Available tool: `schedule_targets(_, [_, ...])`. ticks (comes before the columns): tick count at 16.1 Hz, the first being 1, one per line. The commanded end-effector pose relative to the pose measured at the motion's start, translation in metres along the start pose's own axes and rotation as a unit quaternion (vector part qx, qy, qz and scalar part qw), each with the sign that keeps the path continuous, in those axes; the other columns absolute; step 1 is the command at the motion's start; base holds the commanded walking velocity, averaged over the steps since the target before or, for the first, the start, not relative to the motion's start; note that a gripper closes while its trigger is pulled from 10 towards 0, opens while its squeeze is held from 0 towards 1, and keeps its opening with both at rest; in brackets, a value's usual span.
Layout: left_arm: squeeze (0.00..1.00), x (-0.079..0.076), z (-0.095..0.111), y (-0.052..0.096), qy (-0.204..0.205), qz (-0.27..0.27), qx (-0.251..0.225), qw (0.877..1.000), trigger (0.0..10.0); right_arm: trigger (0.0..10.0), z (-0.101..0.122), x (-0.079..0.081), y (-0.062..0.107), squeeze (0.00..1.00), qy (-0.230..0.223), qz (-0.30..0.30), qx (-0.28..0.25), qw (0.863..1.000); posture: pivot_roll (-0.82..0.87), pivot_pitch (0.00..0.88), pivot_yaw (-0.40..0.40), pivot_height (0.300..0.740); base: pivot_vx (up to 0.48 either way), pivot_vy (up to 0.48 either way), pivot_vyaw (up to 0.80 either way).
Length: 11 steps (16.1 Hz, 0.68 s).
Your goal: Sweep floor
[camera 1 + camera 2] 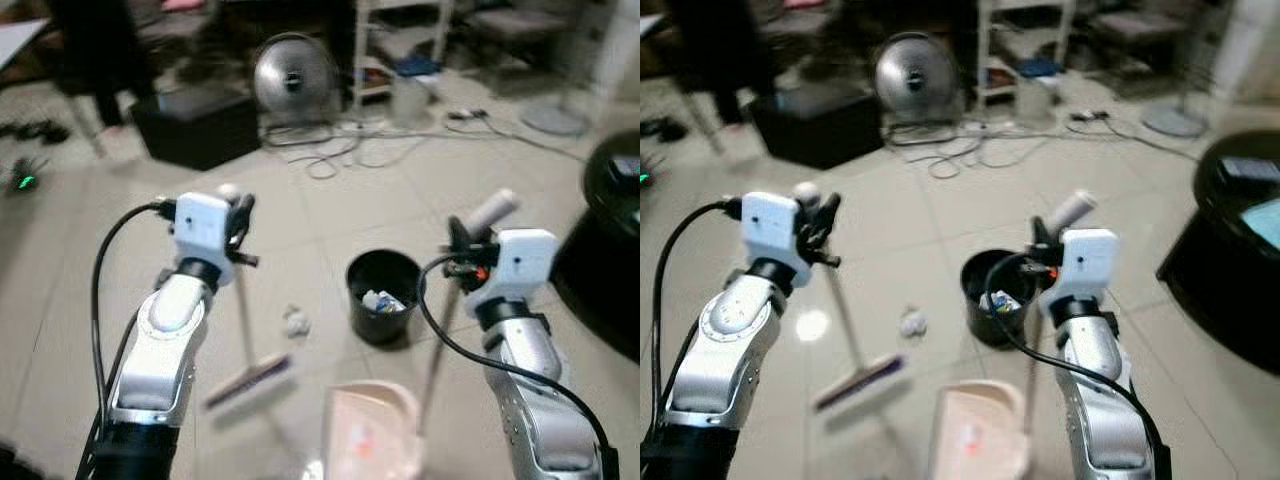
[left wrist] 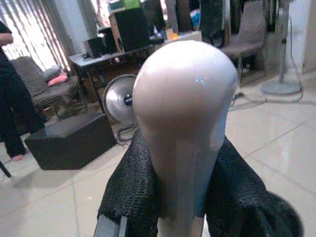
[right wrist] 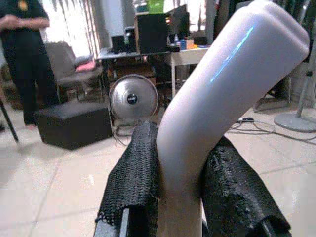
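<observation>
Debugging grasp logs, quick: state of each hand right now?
Left hand: closed on the broom handle.
Right hand: closed on the dustpan handle.

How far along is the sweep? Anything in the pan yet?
Done: both tools gripped, left gripper on the broom, right gripper on the dustpan; some trash sits in the black bin. Left: crumpled paper lies on the floor, unswept. Pan contents are too blurred to tell.

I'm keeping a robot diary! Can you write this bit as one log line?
left pincer: shut on pale long-handled broom | right pincer: shut on pink plastic dustpan | crumpled white paper: beside round black bin
</observation>
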<state>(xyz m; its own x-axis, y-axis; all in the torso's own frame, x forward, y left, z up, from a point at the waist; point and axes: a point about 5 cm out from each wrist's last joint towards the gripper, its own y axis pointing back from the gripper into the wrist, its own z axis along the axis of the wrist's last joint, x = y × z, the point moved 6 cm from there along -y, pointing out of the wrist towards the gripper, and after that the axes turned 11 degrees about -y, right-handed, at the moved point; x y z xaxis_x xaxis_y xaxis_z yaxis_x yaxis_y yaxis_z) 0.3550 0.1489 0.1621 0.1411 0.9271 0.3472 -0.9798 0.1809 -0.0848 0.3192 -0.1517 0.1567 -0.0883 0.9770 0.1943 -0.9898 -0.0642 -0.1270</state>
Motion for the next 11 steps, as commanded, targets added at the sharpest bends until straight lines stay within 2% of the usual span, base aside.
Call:
schedule_targets(1, [0.0,-0.002,0.011,-0.002,-0.003,0.0,-0.021,1.0,10.0,10.0,0.007,-0.004,0.001,0.0,0.006,-0.001,-0.009,1.0,-0.03,0.0,0.064,0.74,0.341,0.0,0.0])
schedule_targets(5, [0.0,0.004,0.008,-0.002,-0.008,0.011,-0.014,1.0,10.0,10.0,0.005,0.007,-0.001,0.0,-0.01,0.03,-0.006,0.999,-0.03,0.0,0.062,0.74,0.341,0.0,0.0])
schedule_targets(11, [0.0,0.008,0.006,-0.002,-0.012,0.02,-0.009,1.0,10.0,10.0,-0.001,0.01,0.0,0.0,-0.003,0.046,0.01,0.999,-0.03,0.0,0.061,0.74,0.341,0.0,0.0])
